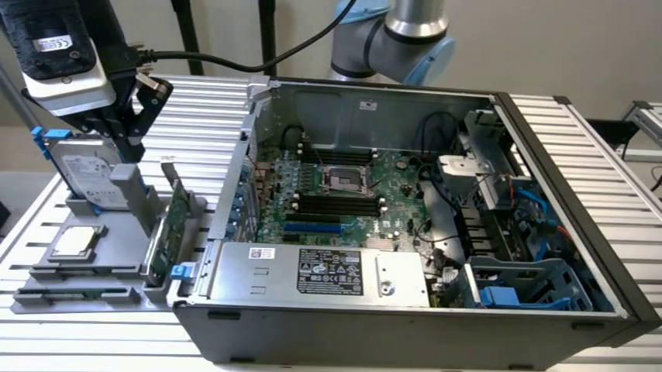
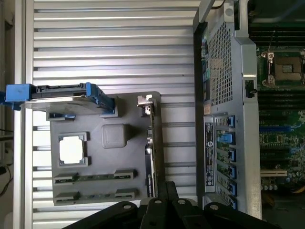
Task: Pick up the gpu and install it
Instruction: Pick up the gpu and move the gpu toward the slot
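Exterior view shows the black two-fingered claw hanging over a table of ribbed silver aluminium slats, its tips drawn together to a narrow point and gripping nothing. Just below the claw, toward the exterior view's right, the gpu, a thin green circuit card with a silver metal end bracket, stands on edge in a slot of the moulded grey plastic holder, untouched. Beside and slightly below the claw, on the exterior view's left, a silver hard drive with blue rails stands upright in the same holder, and lower still lies a small square silver cpu chip. Well off to the exterior view's right of the claw sits the open dark grey computer case, its green motherboard exposed. Behind the table are a plain pale wall, black posts and the blue-and-silver arm base. In the wrist view the claw lines up with the thin edge of the gpu, near it but apart.
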You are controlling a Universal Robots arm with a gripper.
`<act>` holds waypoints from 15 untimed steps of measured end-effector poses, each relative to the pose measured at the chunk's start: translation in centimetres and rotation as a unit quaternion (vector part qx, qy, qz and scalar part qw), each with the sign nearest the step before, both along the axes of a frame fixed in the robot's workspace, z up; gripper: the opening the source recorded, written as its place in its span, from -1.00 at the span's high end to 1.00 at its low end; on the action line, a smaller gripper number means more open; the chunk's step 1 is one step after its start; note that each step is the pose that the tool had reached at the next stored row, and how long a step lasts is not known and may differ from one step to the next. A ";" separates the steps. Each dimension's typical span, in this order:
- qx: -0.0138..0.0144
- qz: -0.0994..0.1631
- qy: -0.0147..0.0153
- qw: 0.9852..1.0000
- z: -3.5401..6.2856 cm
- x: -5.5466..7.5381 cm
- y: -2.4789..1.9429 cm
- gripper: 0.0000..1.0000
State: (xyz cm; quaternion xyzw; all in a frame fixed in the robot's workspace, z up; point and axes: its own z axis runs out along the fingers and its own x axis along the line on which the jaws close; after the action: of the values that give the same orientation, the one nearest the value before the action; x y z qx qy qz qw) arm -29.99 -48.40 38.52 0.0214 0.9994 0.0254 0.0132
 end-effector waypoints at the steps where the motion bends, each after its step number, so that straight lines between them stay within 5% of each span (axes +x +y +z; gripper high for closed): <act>1: 0.000 0.000 0.000 1.000 0.00 0.0 0.00 0.76; 11: -0.001 0.000 0.000 1.000 -0.06 -0.2 0.00 -0.07; 15: -0.002 0.000 0.000 1.000 -0.28 -0.2 0.00 -0.19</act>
State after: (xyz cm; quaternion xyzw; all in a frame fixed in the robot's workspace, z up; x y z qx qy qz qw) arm -30.21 -48.40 38.24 0.0212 0.9994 0.0234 0.0133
